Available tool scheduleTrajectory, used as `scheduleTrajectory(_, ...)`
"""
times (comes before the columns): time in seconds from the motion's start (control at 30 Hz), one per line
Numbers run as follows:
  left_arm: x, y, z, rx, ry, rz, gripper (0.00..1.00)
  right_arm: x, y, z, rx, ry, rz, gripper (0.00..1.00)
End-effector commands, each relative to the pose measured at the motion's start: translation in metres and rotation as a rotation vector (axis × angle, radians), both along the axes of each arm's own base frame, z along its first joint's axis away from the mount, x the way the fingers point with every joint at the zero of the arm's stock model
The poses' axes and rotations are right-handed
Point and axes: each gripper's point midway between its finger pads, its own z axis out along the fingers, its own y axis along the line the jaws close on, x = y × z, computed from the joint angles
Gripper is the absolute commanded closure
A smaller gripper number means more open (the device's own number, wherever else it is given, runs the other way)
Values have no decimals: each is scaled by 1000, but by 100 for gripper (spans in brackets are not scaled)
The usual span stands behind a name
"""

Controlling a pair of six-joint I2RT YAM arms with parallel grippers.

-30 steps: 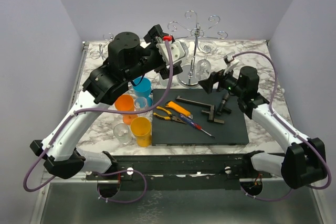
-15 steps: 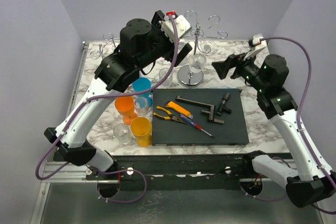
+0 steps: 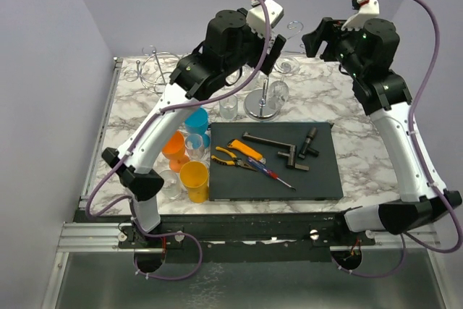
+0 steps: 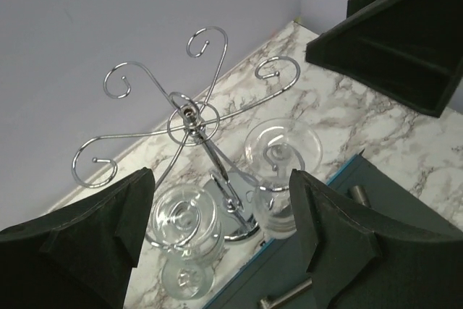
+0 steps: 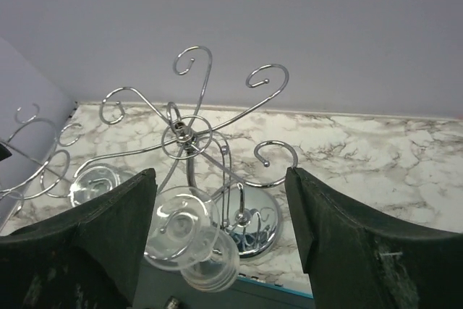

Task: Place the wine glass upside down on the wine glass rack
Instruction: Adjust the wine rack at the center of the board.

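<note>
Both grippers are hovering above the wine glass rack [image 4: 189, 115], carrying nothing. The left gripper [image 4: 221, 208] is holding its fingers wide apart, and the right gripper [image 5: 217, 208] is doing likewise. The wine glass [image 4: 283, 148] is hanging upside down from a rack hook, just beside the post. A second glass [image 4: 184, 221] seems to be hanging opposite.

Overhead and both wrist views share the rack [image 3: 262, 108].

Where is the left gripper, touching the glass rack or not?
Apart. Left wrist view shows the open left gripper above the wine glass rack, space between.
</note>
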Motion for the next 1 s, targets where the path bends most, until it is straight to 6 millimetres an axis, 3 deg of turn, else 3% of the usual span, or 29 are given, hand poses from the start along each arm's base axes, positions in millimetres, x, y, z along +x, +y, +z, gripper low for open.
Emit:
scheduleTrajectory(0.0, 19, -11, 3, -82, 43, 56, 19, 24, -9, -20, -6, 102, -81, 23)
scheduleTrajectory(0.27, 47, -28, -14, -88, 62, 105, 19, 56, -15, -40, 20, 156, -94, 28)
scheduleTrajectory(0.6, 79, -25, -37, -112, 100, 164, 20, 67, -14, -65, 73, 211, -33, 34)
scheduleTrajectory(0.73, 94, -24, -45, -145, 136, 152, 26, 72, -13, -73, 85, 231, -25, 37)
scheduleTrajectory(0.97, 94, -35, -44, -196, 175, 47, 31, 81, -15, -88, 92, 262, -24, 39)
